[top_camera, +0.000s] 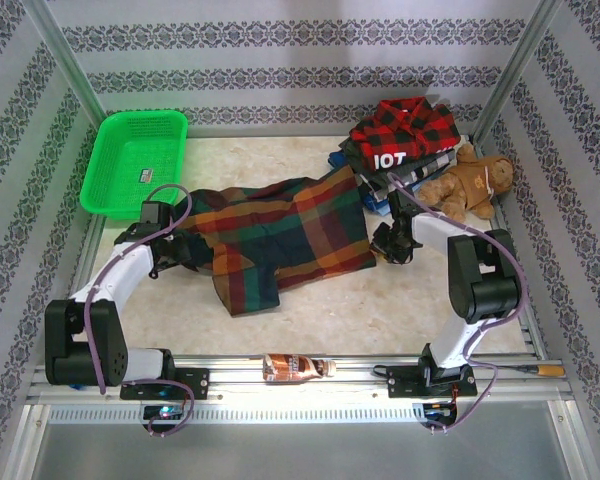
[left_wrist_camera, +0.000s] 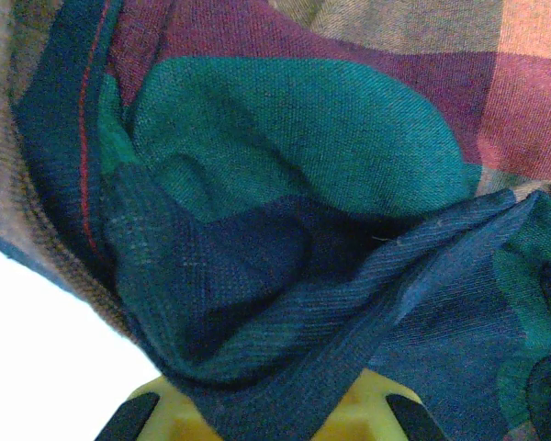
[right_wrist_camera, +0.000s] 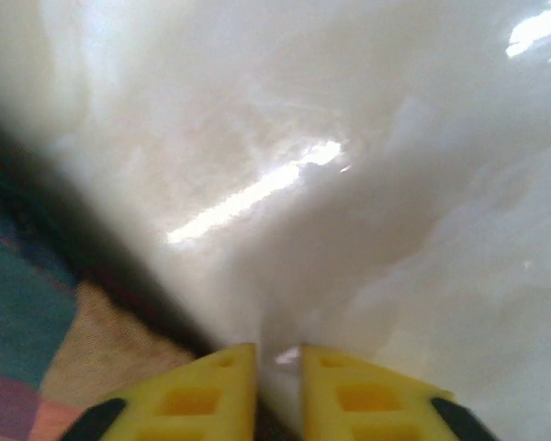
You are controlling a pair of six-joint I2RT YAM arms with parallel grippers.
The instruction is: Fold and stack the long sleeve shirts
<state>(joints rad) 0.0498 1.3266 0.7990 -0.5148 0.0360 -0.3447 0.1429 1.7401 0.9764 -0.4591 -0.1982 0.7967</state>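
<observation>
A: Where is the plaid shirt (top_camera: 280, 235) seen?
B: It is spread, rumpled, across the middle of the table (top_camera: 400, 300). Its left end is bunched into the left gripper (top_camera: 175, 250), which is clenched on the cloth.
A: And how is the right gripper (right_wrist_camera: 277, 367) found?
B: Its fingers are drawn almost together over bare table, just beside the shirt's right edge, and nothing is held. The other shirts (top_camera: 400, 140) are piled at the far right, beside the teddy bear (top_camera: 472, 185).
</observation>
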